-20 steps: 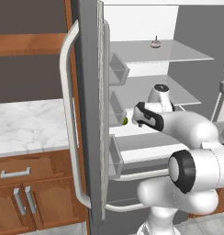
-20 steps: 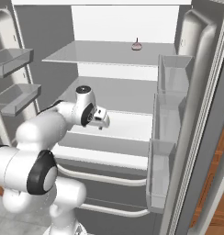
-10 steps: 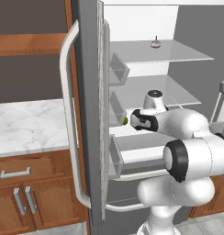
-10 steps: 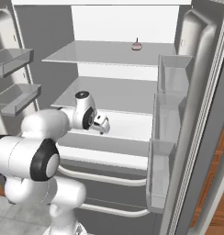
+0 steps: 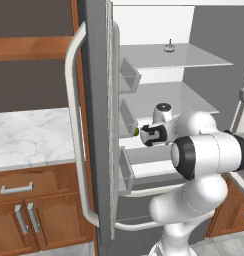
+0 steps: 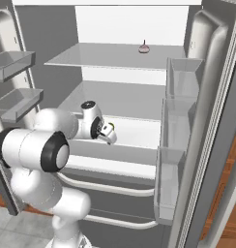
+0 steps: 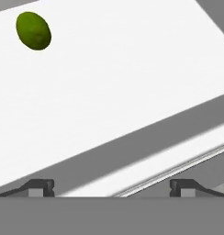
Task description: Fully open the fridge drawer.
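The fridge drawer (image 6: 125, 154) is a wide shallow box under the lower glass shelf, with a pale grey front panel and a white inside. My gripper (image 6: 109, 133) hangs just above the drawer's front edge, left of its middle. From the other side the gripper (image 5: 145, 135) sits beside the left door's bins, above the drawer (image 5: 149, 156). In the hand view the gripper (image 7: 113, 188) is open, its fingertips (image 7: 40, 186) wide apart with nothing between them. Beyond them lie the drawer's grey front band (image 7: 132, 147) and white floor, where a green oval fruit (image 7: 33, 30) rests.
Both fridge doors stand open, with bins on the right door (image 6: 180, 121) and the left door (image 5: 126, 125). The left door's long handle (image 5: 74, 125) faces a marble counter (image 5: 29, 135). A small pinkish object (image 6: 144, 47) sits on the top glass shelf. A curved freezer handle (image 6: 105, 186) runs below the drawer.
The arm's elbow has swung across toward the base, and the hand has dropped slightly lower and nearer the drawer's front edge. The drawer has not visibly moved.
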